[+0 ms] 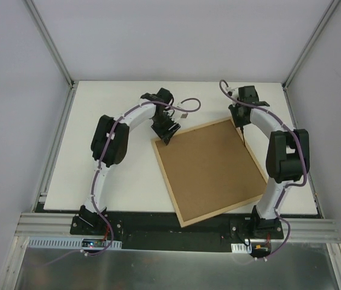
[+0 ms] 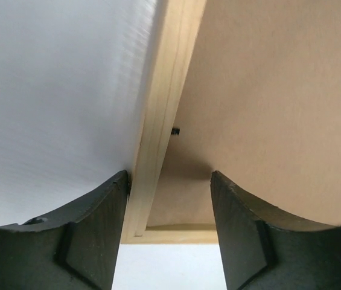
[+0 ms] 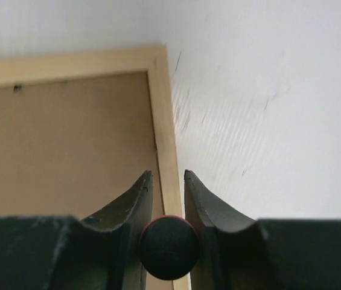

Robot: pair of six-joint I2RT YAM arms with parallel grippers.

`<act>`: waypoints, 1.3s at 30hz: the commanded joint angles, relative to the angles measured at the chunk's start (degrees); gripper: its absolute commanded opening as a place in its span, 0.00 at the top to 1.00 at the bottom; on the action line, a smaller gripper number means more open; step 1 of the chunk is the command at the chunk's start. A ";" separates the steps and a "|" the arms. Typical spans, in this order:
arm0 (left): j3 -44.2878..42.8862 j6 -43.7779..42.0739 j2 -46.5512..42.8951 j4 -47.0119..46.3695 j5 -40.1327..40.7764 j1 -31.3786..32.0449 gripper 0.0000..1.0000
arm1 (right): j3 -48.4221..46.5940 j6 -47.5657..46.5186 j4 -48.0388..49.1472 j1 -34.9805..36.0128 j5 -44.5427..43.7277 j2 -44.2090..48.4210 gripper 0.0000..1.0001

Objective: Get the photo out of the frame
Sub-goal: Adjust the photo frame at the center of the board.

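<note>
The frame (image 3: 163,109) lay face down on the bench (image 1: 110,109), photo unseen inside. The right tool (image 3: 165,175) held a dark stick over one rail; the left tool (image 2: 170,181) straddled another, jaws open. Step: bracing. The next move would require freeing the back (image 1: 209,169).

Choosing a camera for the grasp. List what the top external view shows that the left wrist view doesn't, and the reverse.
Only top external: the whole frame lying back up on the table, all four corners seen. Only left wrist: the left fingers open astride the wooden rail, and a small dark tab at the backing's edge. Both: the brown back, pale wood edge; no photo visible.
</note>
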State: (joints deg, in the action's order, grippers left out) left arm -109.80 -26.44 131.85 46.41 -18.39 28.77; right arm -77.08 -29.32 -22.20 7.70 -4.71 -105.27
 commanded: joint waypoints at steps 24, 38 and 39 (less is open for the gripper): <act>-18.51 8.43 2.34 7.90 -1.93 4.00 0.33 | -5.04 0.85 -29.83 -6.12 8.94 24.39 1.00; -13.78 4.90 7.63 2.11 10.03 10.95 0.41 | 5.18 2.34 -35.72 -9.46 13.85 42.34 1.00; -12.91 4.99 7.63 1.75 10.56 11.13 0.42 | 5.01 2.60 -35.81 -9.46 14.11 42.43 1.00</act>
State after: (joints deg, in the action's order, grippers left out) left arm -125.89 -20.36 140.79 48.77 -12.86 39.77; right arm -71.35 -27.86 -56.14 -1.43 7.01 -65.25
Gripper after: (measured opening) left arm 0.602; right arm 0.277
